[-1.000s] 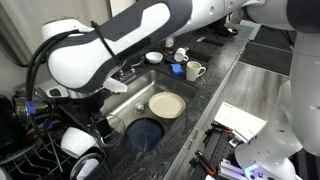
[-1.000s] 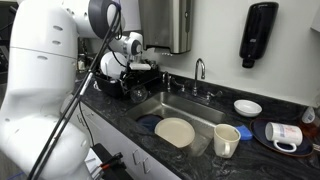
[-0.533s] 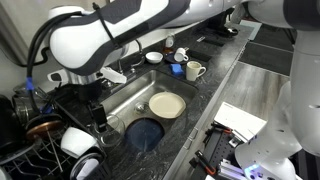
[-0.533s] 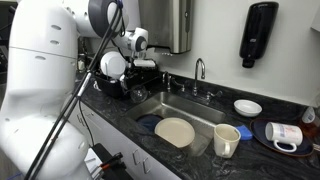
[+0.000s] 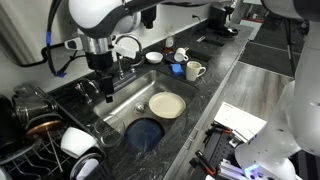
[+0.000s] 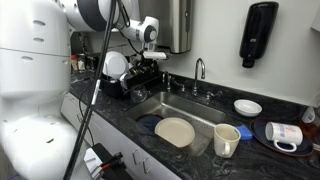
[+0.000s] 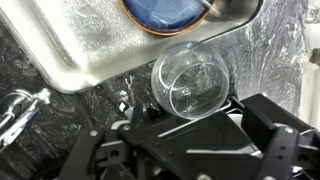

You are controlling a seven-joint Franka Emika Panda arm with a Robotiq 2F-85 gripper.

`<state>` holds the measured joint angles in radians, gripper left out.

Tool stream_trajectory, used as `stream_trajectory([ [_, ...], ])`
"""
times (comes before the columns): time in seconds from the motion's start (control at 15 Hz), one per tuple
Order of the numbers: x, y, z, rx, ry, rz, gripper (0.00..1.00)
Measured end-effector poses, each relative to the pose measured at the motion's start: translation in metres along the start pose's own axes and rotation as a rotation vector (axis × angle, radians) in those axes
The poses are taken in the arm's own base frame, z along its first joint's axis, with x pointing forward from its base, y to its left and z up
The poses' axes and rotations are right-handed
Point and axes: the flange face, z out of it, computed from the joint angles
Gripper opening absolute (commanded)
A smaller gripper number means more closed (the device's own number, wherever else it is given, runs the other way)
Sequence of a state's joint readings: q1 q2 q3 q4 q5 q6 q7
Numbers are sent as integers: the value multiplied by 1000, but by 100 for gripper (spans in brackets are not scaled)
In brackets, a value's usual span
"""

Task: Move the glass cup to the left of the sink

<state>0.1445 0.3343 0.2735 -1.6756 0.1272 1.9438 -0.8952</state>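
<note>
The fingers stand wide and hold nothing, their dark links filling the lower part of the wrist view. The glass cup sits just above them at the frame's centre, in line with the gap between them but touched by neither, seemingly upright with its open rim facing the camera. It rests on the black speckled table, right beside the rounded corner of the sink and outside the basin, where a blue dish shows at the top edge. In an exterior view the arm hangs over the table strip between the sink and the dish rack at the lower left; the cup is visible there. By my judgement the cup is set at its place and the release is done; the step in hand is the lift clear, without brushing the rim
</note>
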Motion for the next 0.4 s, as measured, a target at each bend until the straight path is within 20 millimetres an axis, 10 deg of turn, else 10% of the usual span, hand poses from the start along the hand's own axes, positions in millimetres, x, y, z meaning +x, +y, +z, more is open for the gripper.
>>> stream_trajectory([
  [0.4,-50,7,-49,-28,-73,64,100],
])
